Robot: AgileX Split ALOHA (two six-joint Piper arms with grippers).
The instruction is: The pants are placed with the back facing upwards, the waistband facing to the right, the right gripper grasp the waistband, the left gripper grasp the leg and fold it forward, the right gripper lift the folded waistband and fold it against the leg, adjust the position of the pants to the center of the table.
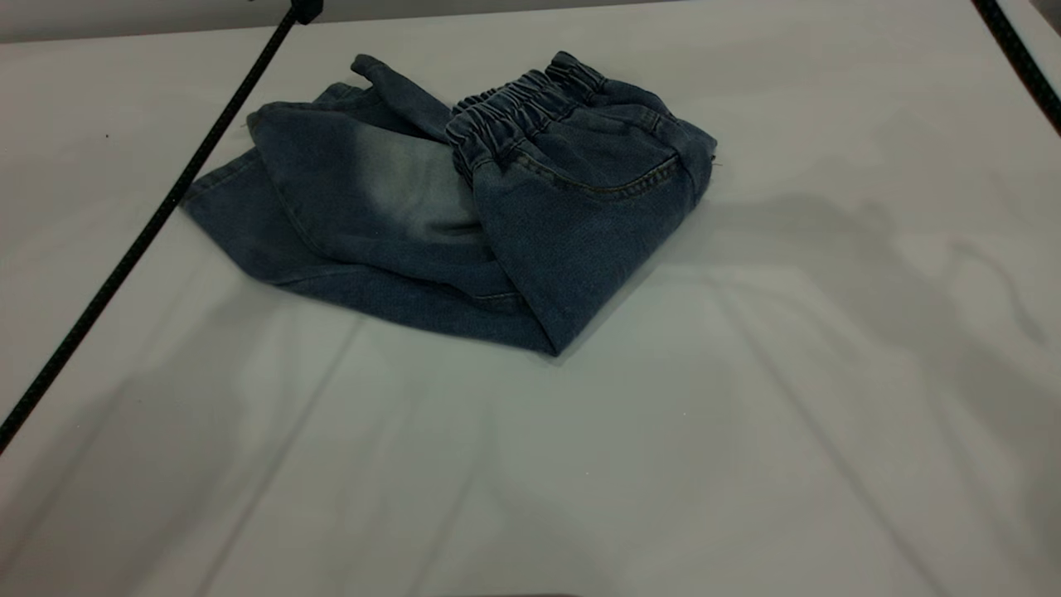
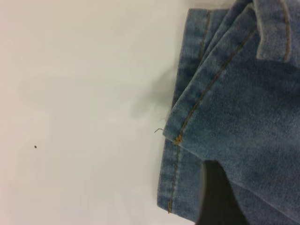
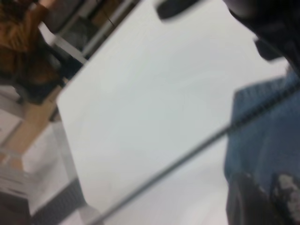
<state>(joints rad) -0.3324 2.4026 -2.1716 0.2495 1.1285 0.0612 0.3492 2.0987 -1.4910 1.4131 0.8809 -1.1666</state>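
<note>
Broadly, the table (image 1: 746,431) fills the exterior view, a pale grey-white sheet with soft creases running toward the near edge. On its far middle part lie the pants (image 1: 398,215), folded into a rough bundle of blue denim, with a faded pale patch on the upper layer. The waistband (image 1: 514,104), gathered and ruffled, sits on top at the far side of the bundle, its end reaching toward the right, and below it a curved pocket seam crosses the folded part. A narrow strip of denim pokes up at the far left of the bundle. The lower layer spreads out to the left and near side, flat on the table. No print shows on any visible face of the cloth.

A black cable (image 1: 141,240) slants across the left side of the exterior view, from the far edge down to the near left, passing just beside the left edge of the pants. Another dark line cuts the far right corner.

From the left wrist, stacked hemmed edges with tan stitching lie on the table, and a dark blurred shape at the frame edge overlaps the denim; whether the left gripper is open or clenched cannot be told. From the right wrist, dark blurred parts sit beside the denim, and the right gripper's state cannot be told either.
</note>
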